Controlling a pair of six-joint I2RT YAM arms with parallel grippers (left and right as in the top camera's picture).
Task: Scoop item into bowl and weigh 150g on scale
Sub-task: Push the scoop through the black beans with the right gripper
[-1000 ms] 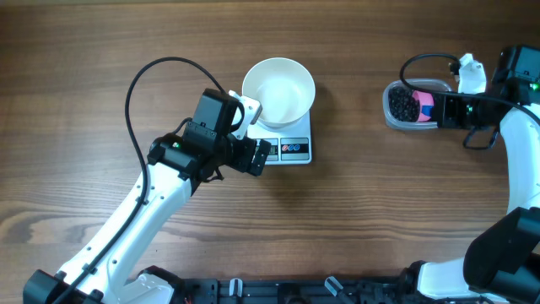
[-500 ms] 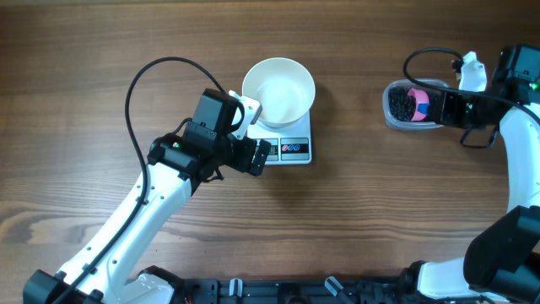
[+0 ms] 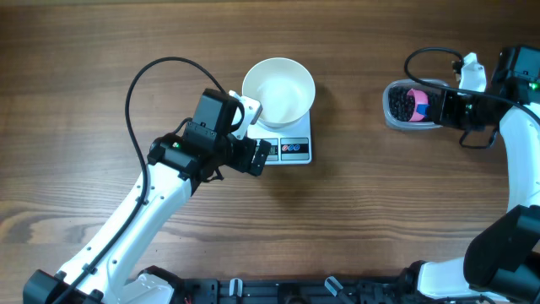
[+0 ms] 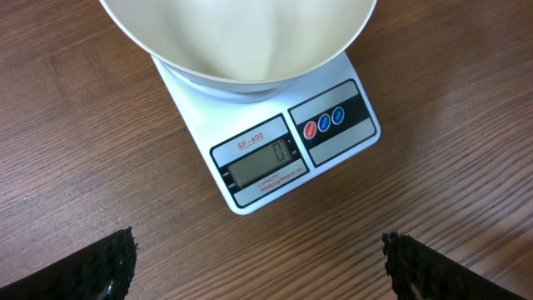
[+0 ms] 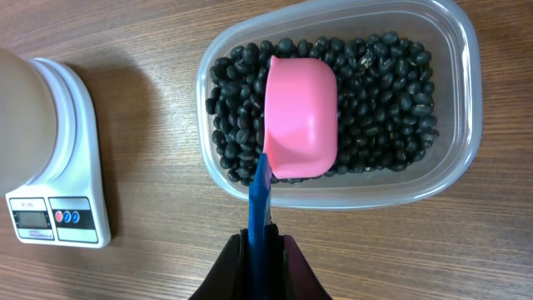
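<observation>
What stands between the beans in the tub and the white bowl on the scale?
Nothing visible does. Only bare table lies between the tub of beans and the bowl. The left tool hangs open beyond the bowl, off that path. The right tool is shut on the handle of the scoop.

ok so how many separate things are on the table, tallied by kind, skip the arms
white bowl: 1
scale: 1
clear tub: 1
pink scoop: 1
black beans: one loose heap in the tub, too many to count
total: 4 things, plus the beans
</observation>
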